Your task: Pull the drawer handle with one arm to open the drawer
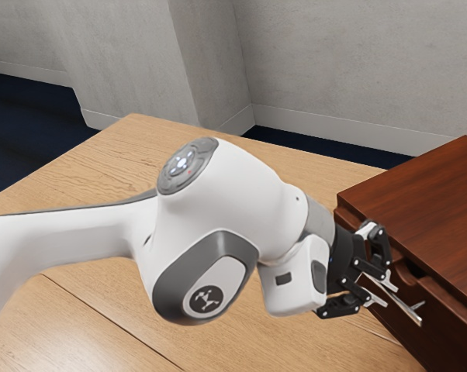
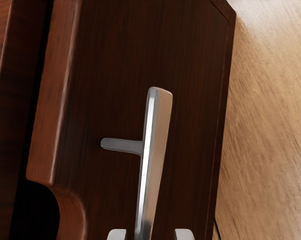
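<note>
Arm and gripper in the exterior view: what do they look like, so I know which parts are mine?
The arm has smooth white rounded shells with grey joint caps. One cap carries small buttons lit pale blue; another bears a white emblem. The gripper is black, with linked bars and pale silver fingertips.

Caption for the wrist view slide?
Open gripper straddling the silver handle on the dark wooden drawer, fingertips not touching it.

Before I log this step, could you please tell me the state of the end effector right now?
End effector: open, straddling the drawer handle without clamping it.
</note>
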